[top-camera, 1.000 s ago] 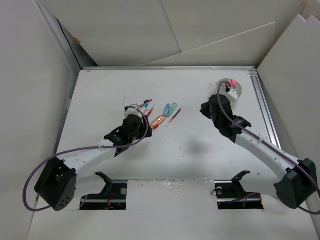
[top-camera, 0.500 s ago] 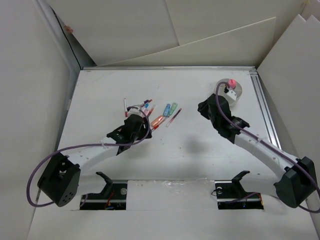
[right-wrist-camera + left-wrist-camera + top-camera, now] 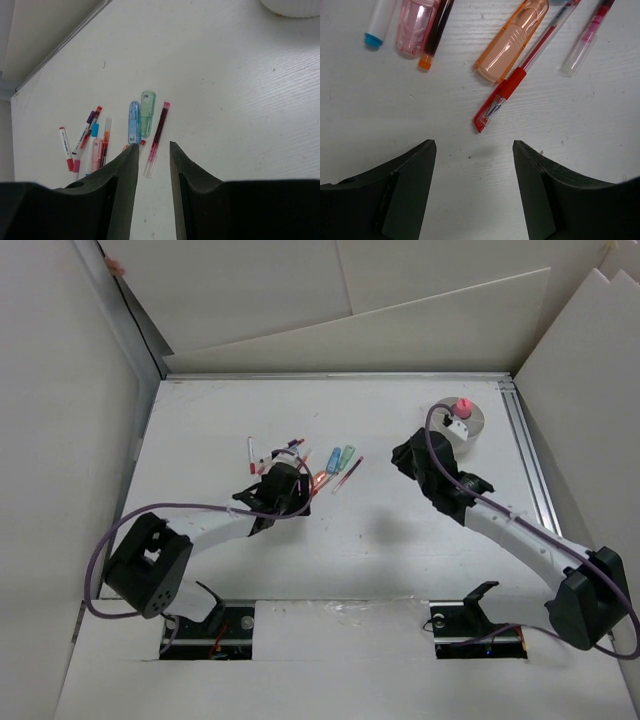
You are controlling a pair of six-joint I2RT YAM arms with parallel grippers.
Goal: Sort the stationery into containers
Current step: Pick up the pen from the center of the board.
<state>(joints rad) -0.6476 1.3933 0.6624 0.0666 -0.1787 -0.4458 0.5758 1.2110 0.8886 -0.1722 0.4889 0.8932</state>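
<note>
Several pens and markers (image 3: pixel 325 468) lie loose at mid-table. My left gripper (image 3: pixel 474 145) hangs open just short of them (image 3: pixel 292 483); a red pen (image 3: pixel 520 80) points its tip at the gap, beside an orange translucent piece (image 3: pixel 512 40), a pink one (image 3: pixel 415 25) and a blue-tipped white marker (image 3: pixel 377 22). The round white cup (image 3: pixel 475 425) stands at the back right with a pink-topped piece (image 3: pixel 462 405) in it. Left of the cup, my right gripper (image 3: pixel 408 452) is narrowly open and empty (image 3: pixel 153 146), facing a dark red pen (image 3: pixel 157 131), a blue piece (image 3: pixel 134 122) and a green piece (image 3: pixel 147 112).
White foam boards wall the table at the back and on both sides. A metal rail (image 3: pixel 530 460) runs along the right edge close to the cup. The cup's rim (image 3: pixel 292 7) shows at the top right of the right wrist view.
My right gripper has opened but hardly moved. The left arm has swung right, closer to the pens.
</note>
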